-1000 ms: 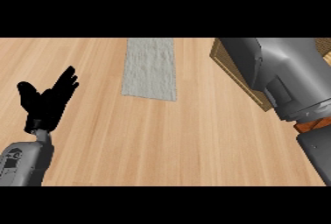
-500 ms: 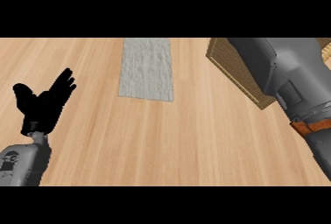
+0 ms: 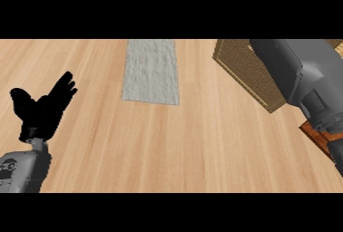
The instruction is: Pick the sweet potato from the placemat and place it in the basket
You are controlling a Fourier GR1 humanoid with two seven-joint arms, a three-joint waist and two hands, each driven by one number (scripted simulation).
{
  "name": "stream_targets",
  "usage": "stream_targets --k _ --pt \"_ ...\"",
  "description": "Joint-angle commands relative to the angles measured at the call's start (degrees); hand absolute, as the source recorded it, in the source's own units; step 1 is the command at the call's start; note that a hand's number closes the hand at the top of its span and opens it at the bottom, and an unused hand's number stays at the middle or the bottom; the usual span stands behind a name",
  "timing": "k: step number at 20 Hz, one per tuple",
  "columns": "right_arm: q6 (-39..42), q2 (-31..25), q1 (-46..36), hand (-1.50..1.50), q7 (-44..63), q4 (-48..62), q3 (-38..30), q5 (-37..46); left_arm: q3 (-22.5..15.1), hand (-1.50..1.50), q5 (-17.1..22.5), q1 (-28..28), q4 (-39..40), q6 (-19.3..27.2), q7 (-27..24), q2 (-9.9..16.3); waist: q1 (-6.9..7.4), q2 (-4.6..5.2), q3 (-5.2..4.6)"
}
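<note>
Basket [image 3: 249, 72]: woven, at the upper right, largely covered by the right forearm [image 3: 305, 77]; contents hidden.
Sweet potato: not visible.
Right hand: out of sight; its fingers cannot be told.
Left hand [image 3: 41, 113]: lower left, fingers straight and spread, holding nothing.
Placemat [image 3: 151, 71]: grey, up-right of those fingers, bare.
Tabletop [image 3: 188, 145]: wooden, open between fingers and basket.

Hidden things at the counter

The big right arm [image 3: 301, 86] covers most of the basket [image 3: 244, 68]. Its hand can't be seen. The mat [image 3: 151, 70] runs off the top edge. No sweet potato shows.
</note>
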Motion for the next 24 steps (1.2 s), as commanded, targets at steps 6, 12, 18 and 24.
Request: stream_targets --k 6,12,18,24 --pt "-4.4 -2.3 3.4 -1.50 -0.7 -3.5 -3.2 -2.4 0.8 0.00 -0.3 -1.1 0.7 -0.2 -0.3 0.4 0.11 0.05 0.05" --pt "-13.8 -3.5 3.1 -1.50 4.6 -6.6 -3.7 -1.0 1.1 0.00 0.0 0.6 0.9 -0.4 -1.1 -0.1 -0.86 -0.40 -0.01" --pt "-23.3 -5.8 6.6 -1.50 7.8 -13.0 -6.6 -1.3 2.8 0.00 0.3 3.4 0.3 0.2 -0.8 0.8 -3.36 -1.76 0.00" --pt "-19.8 -3.9 16.5 -1.50 6.0 -25.3 -7.4 -4.4 4.0 0.00 0.3 8.6 -0.3 0.1 -2.7 1.1 -6.79 -3.28 0.05"
